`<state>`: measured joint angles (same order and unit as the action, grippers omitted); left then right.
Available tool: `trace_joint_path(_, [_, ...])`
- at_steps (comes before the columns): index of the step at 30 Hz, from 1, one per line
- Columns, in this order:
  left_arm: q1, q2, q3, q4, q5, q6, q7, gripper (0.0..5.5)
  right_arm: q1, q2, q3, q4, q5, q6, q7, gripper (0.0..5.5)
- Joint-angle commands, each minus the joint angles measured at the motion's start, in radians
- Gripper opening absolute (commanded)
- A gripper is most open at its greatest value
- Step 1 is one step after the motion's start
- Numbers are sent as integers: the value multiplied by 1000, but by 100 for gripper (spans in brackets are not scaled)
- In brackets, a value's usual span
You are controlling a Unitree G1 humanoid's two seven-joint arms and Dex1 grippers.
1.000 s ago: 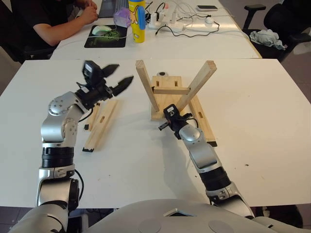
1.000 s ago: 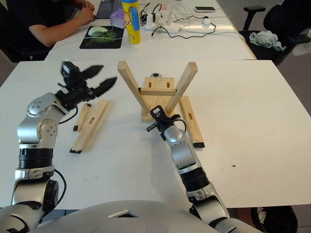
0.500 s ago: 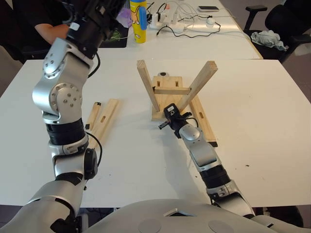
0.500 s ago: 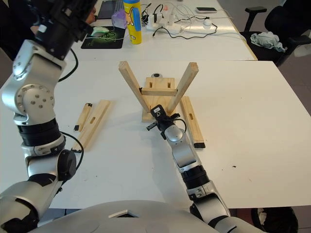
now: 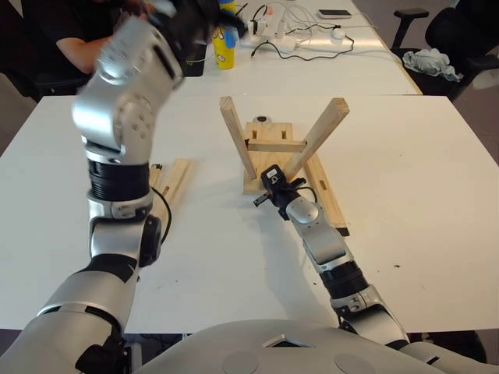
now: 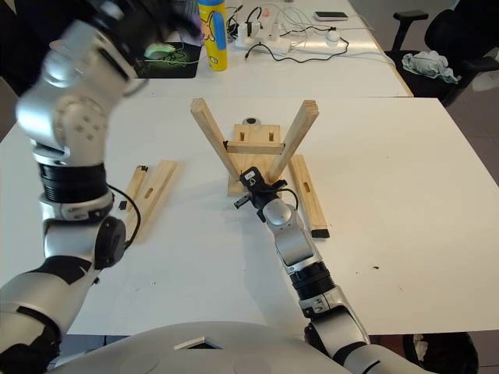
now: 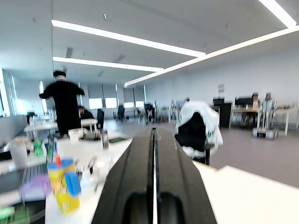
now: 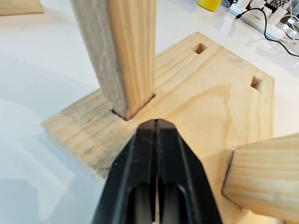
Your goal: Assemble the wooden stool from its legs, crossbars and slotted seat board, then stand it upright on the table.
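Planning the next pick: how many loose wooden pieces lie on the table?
3. Short piece and long piece side by side left of the seat board; slotted piece beside its right edge. None looks hidden.

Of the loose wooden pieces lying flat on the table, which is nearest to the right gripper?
The lone piece just right of the seat board; the long piece and short piece lie together far on the left.
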<state>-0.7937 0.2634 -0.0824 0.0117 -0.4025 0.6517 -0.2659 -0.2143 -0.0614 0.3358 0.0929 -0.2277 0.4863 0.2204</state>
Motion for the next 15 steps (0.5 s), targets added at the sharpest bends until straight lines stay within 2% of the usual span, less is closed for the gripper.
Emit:
trace_joint_path(1, [181,-15,-131,67,105,41,11,4,91,-14,48,110,9,109,56,0])
trace_joint_path(8, [17,-134,23,-45,83,-108,101,4,97,-10,39,119,17,107,48,0])
trace_joint_path(12, [-78,-133,103,-180,115,-222,156,4,87,-9,38,132,18,101,52,0])
trace_joint_path(15, [-78,-114,98,-231,130,-186,161,4,91,-11,34,131,19,101,51,0])
